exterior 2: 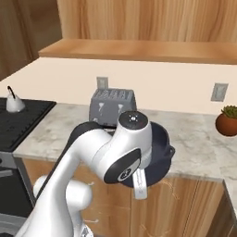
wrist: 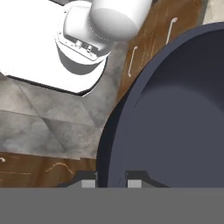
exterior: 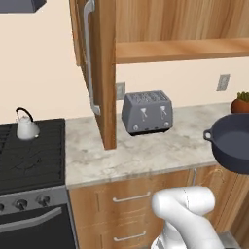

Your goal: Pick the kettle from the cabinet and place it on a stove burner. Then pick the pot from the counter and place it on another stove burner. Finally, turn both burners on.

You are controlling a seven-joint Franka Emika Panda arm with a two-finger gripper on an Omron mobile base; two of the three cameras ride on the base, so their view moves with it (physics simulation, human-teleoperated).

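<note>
Pot (exterior: pixel 232 143) in dark blue-grey hangs in the air out past the front edge of the counter (exterior: pixel 146 153), lifted clear of the stone and level with the top drawers, one small loop handle facing the toaster (exterior: pixel 147 112). In the hand view the gripper (wrist: pixel 111 181) is nearly closed, its two dark fingertips (wrist: pixel 89 183) pinching the pot's rim wall between them, one tip outside the wall and one inside the bowl, with the wooden drawers and the grey floor seen below. From the right base view the white arm bends over in front of the pot, hiding much of it, and the pot's far rim and a loop handle (exterior 2: pixel 170 150) show past the wrist. Kettle (exterior: pixel 26 125), small and silver with a thin black arched handle, stands upright on a rear burner of the stove (exterior: pixel 30 153), near the back edge of the black cooktop and well apart from the pot. Round knobs (exterior: pixel 21 204) line the stove's front panel. An open cabinet door (exterior: pixel 97 68) with a silver bar handle hangs over the counter's left end, just beside the toaster. A terracotta plant pot (exterior 2: pixel 227 122) sits at the counter's back right.
</note>
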